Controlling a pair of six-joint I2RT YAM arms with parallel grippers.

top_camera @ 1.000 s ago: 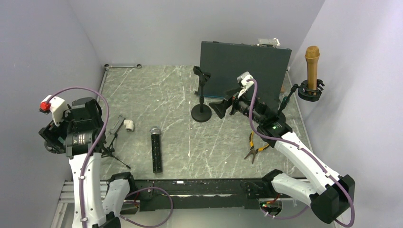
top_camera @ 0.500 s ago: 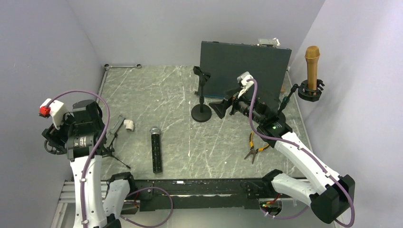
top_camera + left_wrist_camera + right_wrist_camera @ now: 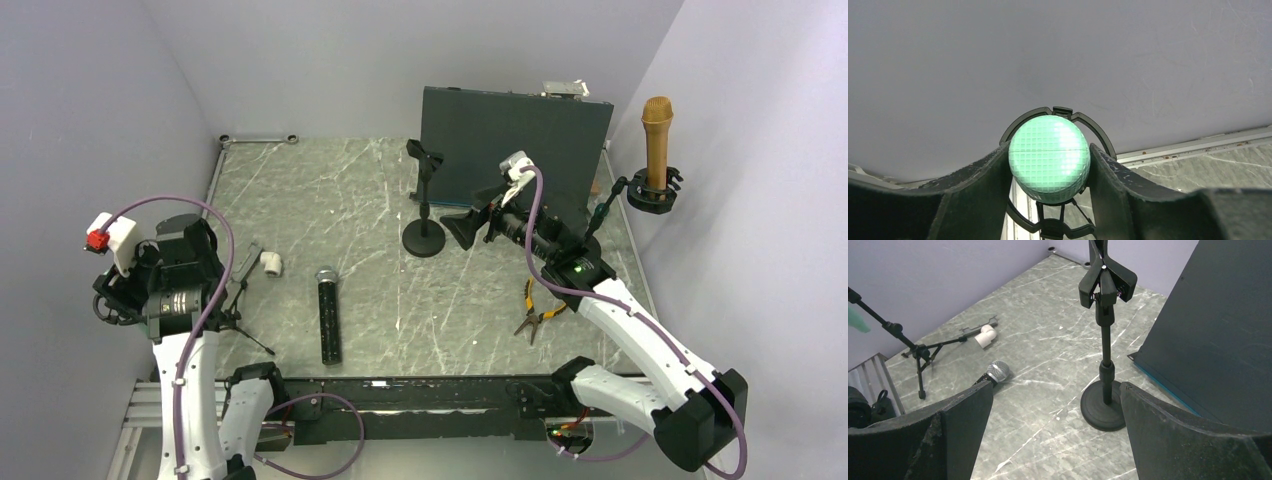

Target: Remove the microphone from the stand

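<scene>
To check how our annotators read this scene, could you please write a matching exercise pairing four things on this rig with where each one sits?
Things:
1. green microphone
2. gold microphone
3. black microphone
4. round-base stand

Places or states:
A. lying flat on the table
B. upright in a black holder at the far right
C. gripped by the left end effector
D. clip empty, standing in front of the dark panel

Pairs: 1-C, 2-B, 3-A, 4-D
</scene>
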